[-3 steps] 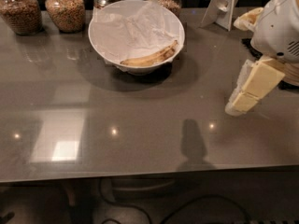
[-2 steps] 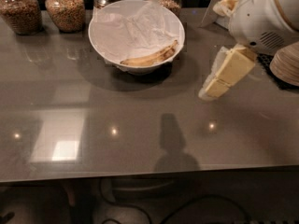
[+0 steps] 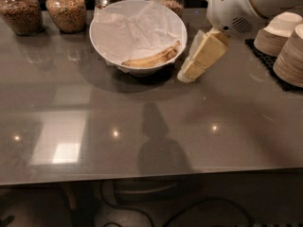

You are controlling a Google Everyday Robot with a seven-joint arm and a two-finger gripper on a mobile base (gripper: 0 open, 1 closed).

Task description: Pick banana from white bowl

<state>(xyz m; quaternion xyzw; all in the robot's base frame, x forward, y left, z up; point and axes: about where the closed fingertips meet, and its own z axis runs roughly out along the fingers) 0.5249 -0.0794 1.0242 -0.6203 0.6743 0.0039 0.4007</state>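
Note:
The white bowl (image 3: 100, 48) stands at the back middle of the grey table, lined with crumpled white paper. The banana (image 3: 151, 59) lies in it along the front right wall, pale yellow with brown streaks. My gripper (image 3: 186, 74) hangs from the white arm at the upper right. It points down and to the left, with its tip just outside the bowl's right rim, high over the table and to the right of the banana. It holds nothing that I can see.
Several glass jars of grains (image 3: 66, 9) stand along the back edge behind the bowl. Stacks of small cream bowls (image 3: 284, 39) sit on a black mat (image 3: 256, 49) at the right. The grey table (image 3: 142, 126) extends toward the front.
The arm and gripper have moved left and toward the bowl, from well to its right to just beside its right rim. The view of the table has not changed. The banana has not moved.

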